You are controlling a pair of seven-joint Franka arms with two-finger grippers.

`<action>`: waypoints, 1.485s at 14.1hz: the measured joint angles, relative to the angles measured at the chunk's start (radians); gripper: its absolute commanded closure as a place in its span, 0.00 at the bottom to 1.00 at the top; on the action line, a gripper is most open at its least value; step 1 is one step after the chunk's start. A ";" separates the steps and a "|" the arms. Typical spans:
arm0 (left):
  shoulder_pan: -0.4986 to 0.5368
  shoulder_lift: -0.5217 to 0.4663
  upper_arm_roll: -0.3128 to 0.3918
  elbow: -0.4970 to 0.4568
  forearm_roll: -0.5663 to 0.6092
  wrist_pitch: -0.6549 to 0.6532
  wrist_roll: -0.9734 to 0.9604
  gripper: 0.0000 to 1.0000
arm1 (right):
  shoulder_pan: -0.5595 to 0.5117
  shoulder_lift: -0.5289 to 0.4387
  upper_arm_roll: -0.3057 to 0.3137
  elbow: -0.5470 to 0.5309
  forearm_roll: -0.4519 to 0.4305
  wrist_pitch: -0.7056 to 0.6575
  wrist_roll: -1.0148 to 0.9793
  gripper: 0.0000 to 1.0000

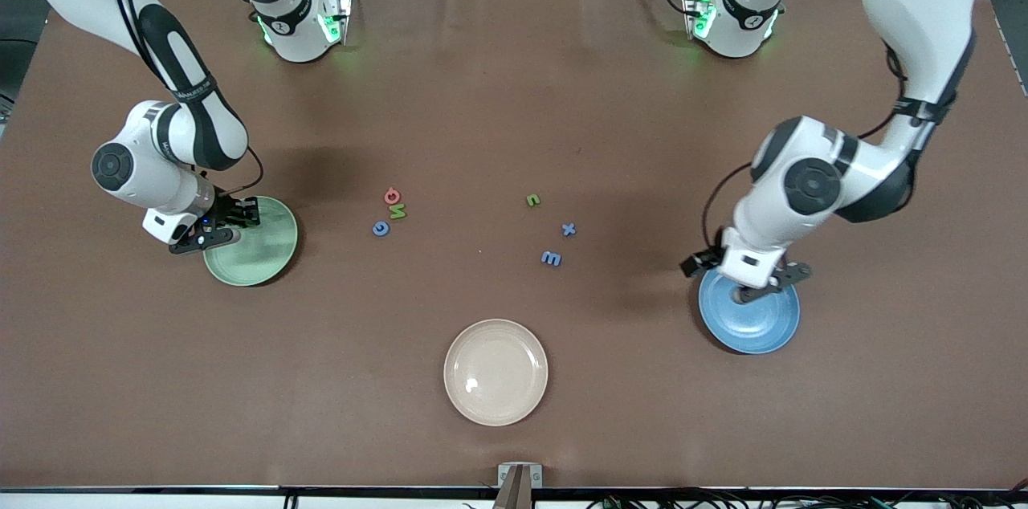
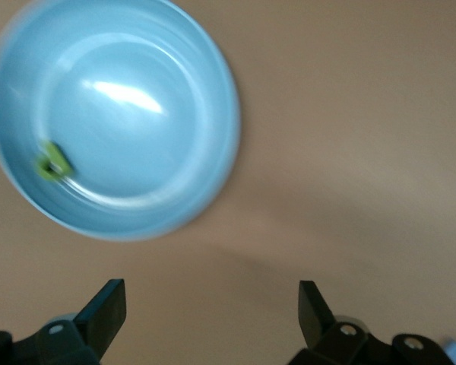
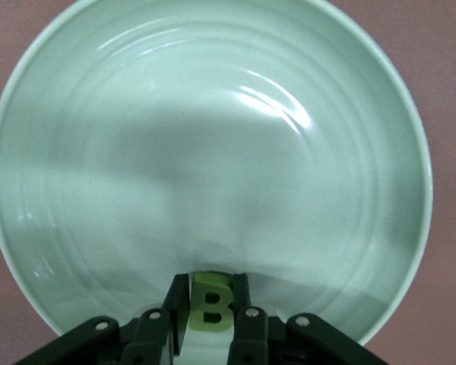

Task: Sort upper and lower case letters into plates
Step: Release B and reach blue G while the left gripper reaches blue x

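Plates for the sorting are set well apart: the green plate (image 1: pixel 250 252) toward the right arm's end of the table, the blue plate (image 1: pixel 749 313) toward the left arm's end. A cream plate (image 1: pixel 495 372) lies between them, nearer the front camera, and appears to have no part in the sorting.

The right gripper (image 3: pixel 210 304) is held low over the green plate's rim, and a pale green letter B (image 3: pixel 211 307) is seen pinched between its fingers (image 3: pixel 239 304), which are drawn in close on the letter's two sides. The capital is judged to be kept there so that it can be let go inside the rim rather than on the cloth. Ahead of the fingertips the whole bowl of the plate lies bare, so a drop is given ample room; the rim passes just under the fingers.

The left gripper (image 2: pixel 213 319) is held above the table just beside the blue plate, its fingers (image 2: pixel 106 308) spread wide with nothing between them. A small green letter (image 2: pixel 53 163) rests in the blue plate, close to its inner wall and well clear of the fingertips; a release there is suggested.

Six letters (image 1: pixel 474 224) are left on the cloth between the two plates, in two loose groups of three. Open table surrounds both groups, though the three toward the right arm's end lie close together, which may leave little room for fingers beside each one.
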 measured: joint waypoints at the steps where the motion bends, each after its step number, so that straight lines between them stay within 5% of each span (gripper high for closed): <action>1: -0.034 0.001 -0.004 -0.002 0.000 -0.001 -0.032 0.00 | 0.003 0.000 0.000 0.000 0.000 0.000 0.008 0.13; 5: -0.170 0.031 -0.004 0.005 0.000 0.002 -0.160 0.02 | 0.049 -0.033 0.002 0.028 0.000 -0.093 0.109 0.11; 10: -0.362 0.137 0.014 0.122 0.000 0.006 -0.311 0.09 | 0.158 -0.111 0.008 0.168 0.001 -0.344 0.396 0.10; 14: -0.501 0.195 0.104 0.169 0.000 0.006 -0.326 0.20 | 0.282 -0.107 0.013 0.218 0.001 -0.353 0.699 0.02; 17: -0.523 0.207 0.135 0.170 0.012 0.006 -0.319 0.38 | 0.379 -0.069 0.015 0.269 0.002 -0.348 0.904 0.02; 21: -0.522 0.223 0.139 0.170 0.083 0.006 -0.312 0.38 | 0.446 0.037 0.015 0.319 0.002 -0.249 1.067 0.02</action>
